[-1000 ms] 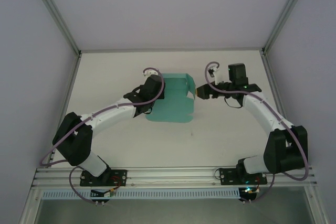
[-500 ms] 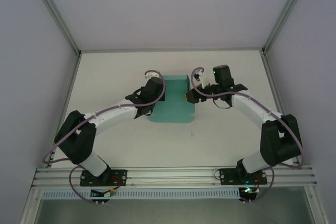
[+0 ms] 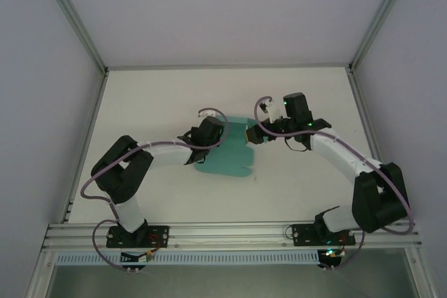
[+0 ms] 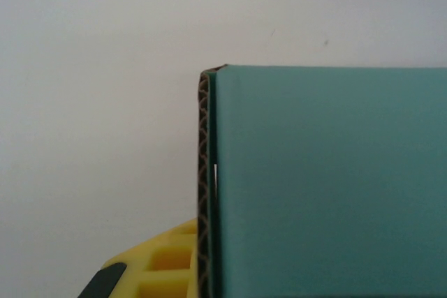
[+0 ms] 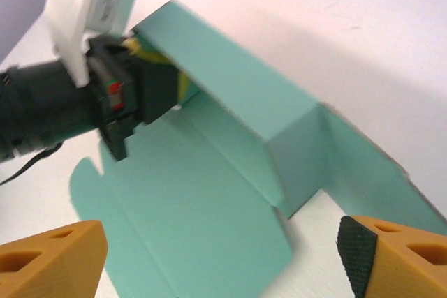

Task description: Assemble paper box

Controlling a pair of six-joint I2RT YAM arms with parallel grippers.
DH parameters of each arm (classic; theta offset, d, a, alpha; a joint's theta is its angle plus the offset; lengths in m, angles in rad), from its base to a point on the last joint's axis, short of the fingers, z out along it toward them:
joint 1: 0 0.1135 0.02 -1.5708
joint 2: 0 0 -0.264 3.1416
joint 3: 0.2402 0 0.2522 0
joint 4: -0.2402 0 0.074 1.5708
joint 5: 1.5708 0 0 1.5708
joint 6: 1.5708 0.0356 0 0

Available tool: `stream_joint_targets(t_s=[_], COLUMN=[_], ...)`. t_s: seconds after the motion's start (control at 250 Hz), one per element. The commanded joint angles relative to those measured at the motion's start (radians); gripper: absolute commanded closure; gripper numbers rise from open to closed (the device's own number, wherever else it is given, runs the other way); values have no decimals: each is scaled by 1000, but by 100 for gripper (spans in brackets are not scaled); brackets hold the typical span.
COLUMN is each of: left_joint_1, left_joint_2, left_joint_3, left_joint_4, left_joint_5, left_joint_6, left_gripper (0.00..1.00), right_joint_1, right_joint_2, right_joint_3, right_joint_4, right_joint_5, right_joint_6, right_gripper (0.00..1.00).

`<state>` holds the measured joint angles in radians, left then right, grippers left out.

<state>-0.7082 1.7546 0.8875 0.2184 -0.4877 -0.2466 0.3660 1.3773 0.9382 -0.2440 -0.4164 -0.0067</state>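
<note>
- The paper box point(image 3: 227, 157) lies in the middle of the tabletop point(image 3: 314, 94) as an unfolded teal sheet, with one side wall standing up.
- The left pincer point(image 3: 213, 132) is closed tight on this raised wall.
- The right pincer point(image 5: 220, 259) hovers at the sheet's right edge, fingers wide apart, holding nothing.

In 1 second the right gripper point(image 3: 250, 133) reached the right edge of the paper box point(image 3: 230, 162), jaws wider; the left arm point(image 3: 167, 150) swung its elbow toward the box, whose right flap seems lower.
</note>
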Motion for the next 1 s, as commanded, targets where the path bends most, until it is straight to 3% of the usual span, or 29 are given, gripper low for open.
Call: stream_joint_targets(t_s=[0.0,0.188,0.363,0.643,0.994], left_joint_1=[1,-2,-4,-7,-11], left_joint_2=[10,56,52,58,79], left_joint_3=[-38,-54,-74,-79,-94], left_joint_4=[145,176,205,202,230], left_joint_5=[18,-7,11,-1,1], left_joint_6=[46,50,46,51,46], left_gripper=[100,100,100,100,100], right_joint_1=[-51,-157,-205,-202,-122], right_joint_2=[-56,-91,62,278,270], right_joint_3=[-12,8,83,153,113], right_joint_4=[-44,-114,-235,-241,-200], right_joint_5=[162,301,339,179,-98], right_joint_6=[76,145,99,69,-68], right_gripper=[11,8,11,16,20])
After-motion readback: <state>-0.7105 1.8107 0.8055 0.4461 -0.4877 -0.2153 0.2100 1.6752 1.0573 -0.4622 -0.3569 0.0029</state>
